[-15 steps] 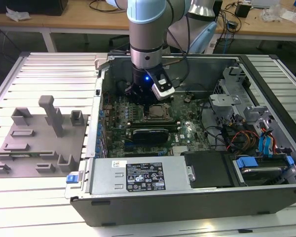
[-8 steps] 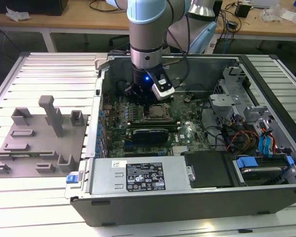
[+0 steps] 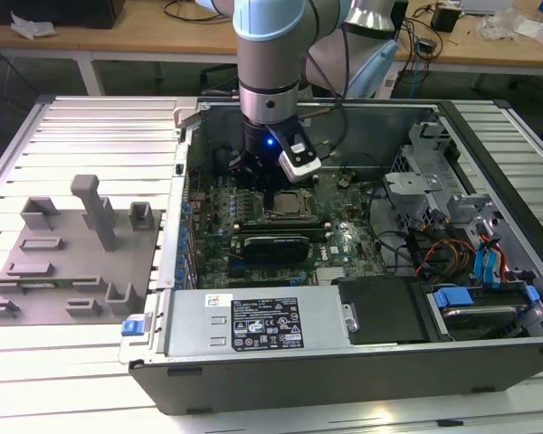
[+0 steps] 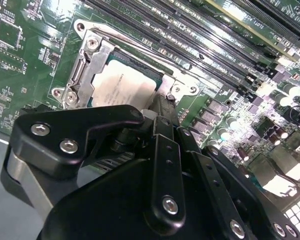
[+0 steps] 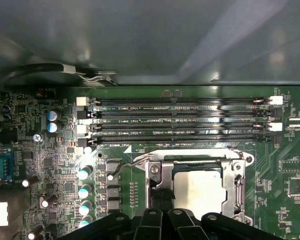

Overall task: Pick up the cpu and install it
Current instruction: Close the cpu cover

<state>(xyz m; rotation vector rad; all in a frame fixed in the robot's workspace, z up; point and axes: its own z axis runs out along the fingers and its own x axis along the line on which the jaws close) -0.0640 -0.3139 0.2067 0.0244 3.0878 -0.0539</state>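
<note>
Black gripper [image 4: 165, 107] linkage looms in the foreground of the second wrist view, low over the green motherboard [image 4: 20, 60]; it is closed. Just beyond its tip, the cpu [image 4: 124, 87] lies flat inside the metal-framed socket [image 4: 85, 70]. Farther back run the memory slots [image 5: 180, 122].
</note>
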